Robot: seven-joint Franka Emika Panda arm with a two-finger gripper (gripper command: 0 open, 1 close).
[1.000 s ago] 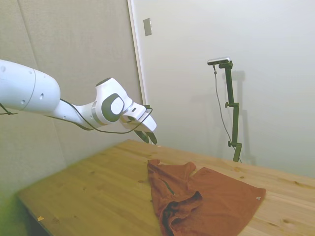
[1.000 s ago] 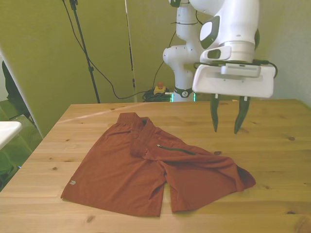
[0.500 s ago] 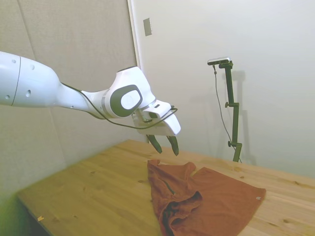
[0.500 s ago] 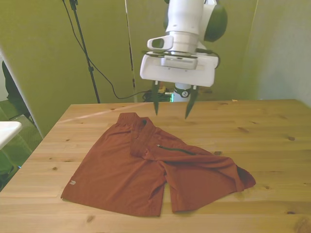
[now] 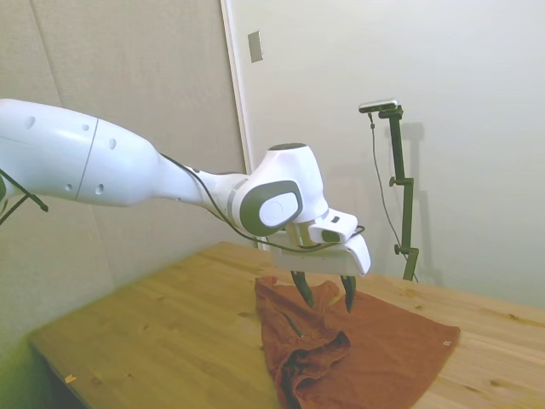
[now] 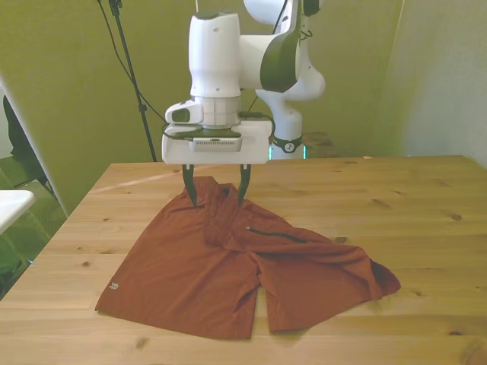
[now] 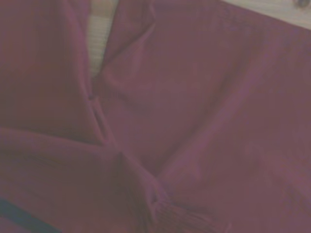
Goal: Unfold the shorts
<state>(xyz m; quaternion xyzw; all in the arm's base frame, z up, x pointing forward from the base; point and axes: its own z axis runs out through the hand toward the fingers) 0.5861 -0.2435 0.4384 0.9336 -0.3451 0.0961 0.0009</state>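
Observation:
The rust-orange shorts (image 6: 198,274) lie on the wooden table (image 6: 426,220), partly folded, with a flap doubled over along the middle and a dark zipper line (image 6: 275,234) showing. A small pale tag (image 6: 113,287) sits near the corner at the front view's left. My gripper (image 6: 216,199) hangs open just above the folded waistband end of the shorts (image 5: 375,341), its two dark fingers pointing down. In the side view the gripper (image 5: 326,297) hovers over the far part of the cloth. The wrist view is filled with blurred shorts fabric (image 7: 204,126) and its folds.
The table edge (image 6: 243,350) runs close above the shorts in the front view. A white object (image 6: 11,205) stands off the table at the front view's left. Walls stand behind the table.
The arm has swung from the front view's right across to the left and come down, so the open gripper now hangs just over the shorts' waistband end. The shorts have not moved.

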